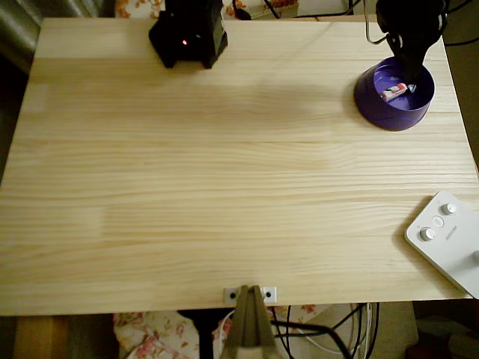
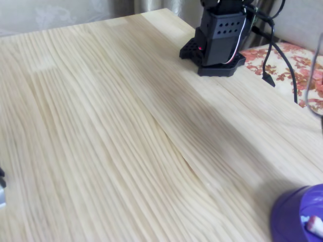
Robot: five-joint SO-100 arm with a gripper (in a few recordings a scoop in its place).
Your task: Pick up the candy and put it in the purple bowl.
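In the overhead view we see a pale wooden worktop (image 1: pixel 224 187) with the purple bowl (image 1: pixel 369 97) at its far right corner. The candy (image 1: pixel 394 92), red and white in its wrapper, lies inside the bowl, near the bowl's middle. The black hand (image 1: pixel 412 77) reaches down from the far edge into the bowl, its tip just beside the candy's right end. We cannot tell whether its fingers are apart or together, nor whether they touch the candy, as the dark arm hides them. The arm's black base (image 1: pixel 188 34) stands at the far edge, well left of the bowl, with a small red light on it. A white box with round knobs (image 1: pixel 449 243) rests at the right edge on the near side, well apart from the bowl.

In the fixed view we see the worktop (image 2: pixel 126 131) running away from us. The purple bowl (image 2: pixel 290 217) shows at the near right corner, cut by the picture's edge, and a bit of the candy (image 2: pixel 315 225) peeps above its rim. The black base (image 2: pixel 218 38) stands at the far side, with cables trailing to its right over a flowered cloth (image 2: pixel 298 65).
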